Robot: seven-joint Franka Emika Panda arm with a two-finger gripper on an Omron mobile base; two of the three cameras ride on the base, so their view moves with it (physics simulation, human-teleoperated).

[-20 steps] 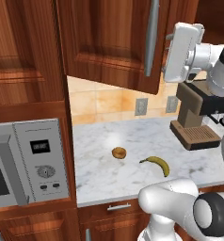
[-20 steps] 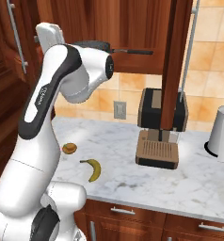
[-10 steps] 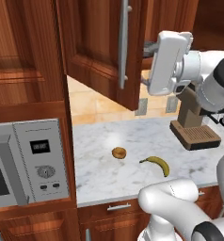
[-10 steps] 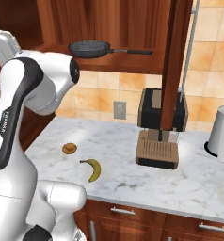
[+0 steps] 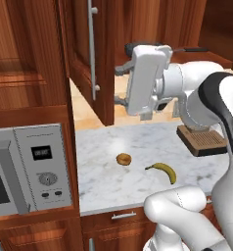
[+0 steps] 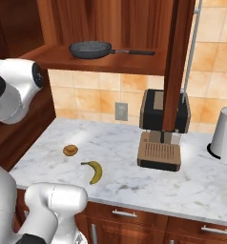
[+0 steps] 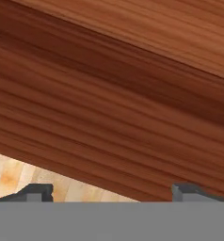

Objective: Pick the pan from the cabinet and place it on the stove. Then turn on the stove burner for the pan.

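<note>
While the cabinet [image 6: 134, 28] already stands with its door [image 5: 89, 59] swung wide, the pan [image 6: 90, 49] rests untouched on the open shelf [image 6: 87, 63], its straight handle pointing away to the right in the right base view, so the pick itself has not begun. The gripper [image 7: 111, 192] has its jaws spread as wide as they go and carries nothing; in the hand view the two dark tips face a band of reddish wood at close range, with a strip of tile below. In the left base view the white hand sits just beside the open door's edge, near shelf height. Everything that matters appears to remain: reaching in, closing on the pan, carrying it to the stove and turning the burner knob. On the marble counter [image 6: 191, 186] a banana [image 6: 93, 170] and a small round pastry [image 6: 70, 150] lie apart from the coffee machine [image 6: 159, 128]
</note>
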